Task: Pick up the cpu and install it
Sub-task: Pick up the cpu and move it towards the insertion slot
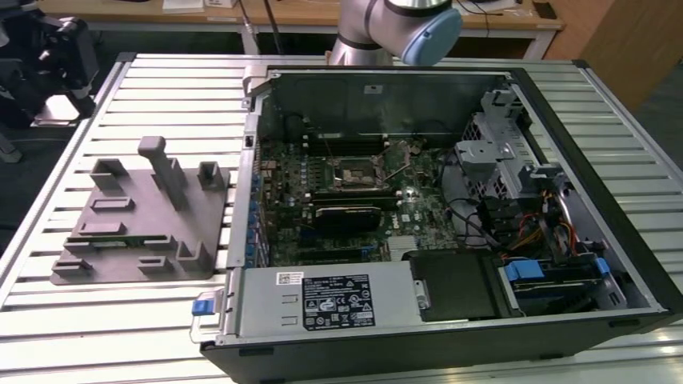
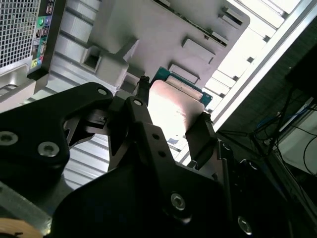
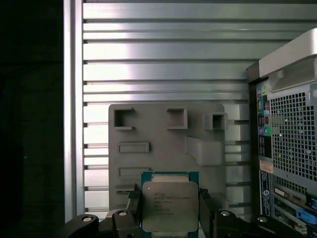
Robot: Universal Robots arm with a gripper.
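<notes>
Pincer grips the cpu by two opposite edges. You see the grey tray behind it, lying on the bench.

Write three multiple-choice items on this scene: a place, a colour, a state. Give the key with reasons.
1. In the exterior view, where is the grey tray?
A. inside the computer case
B. on the slatted table, to the exterior view's left of the case
C. atop the case

2. What colour is the top plate of the cpu?
A. red
B. silver-grey
C. black

3. The cpu is:
A. lying on the tray
B. resting on the table
C. gripped in the tool

Key: 1 B, it lies on the slats beside the case; 2 B, pale metal in the first wrist view; 3 C, the tool clamps its edges in both wrist views.
</notes>
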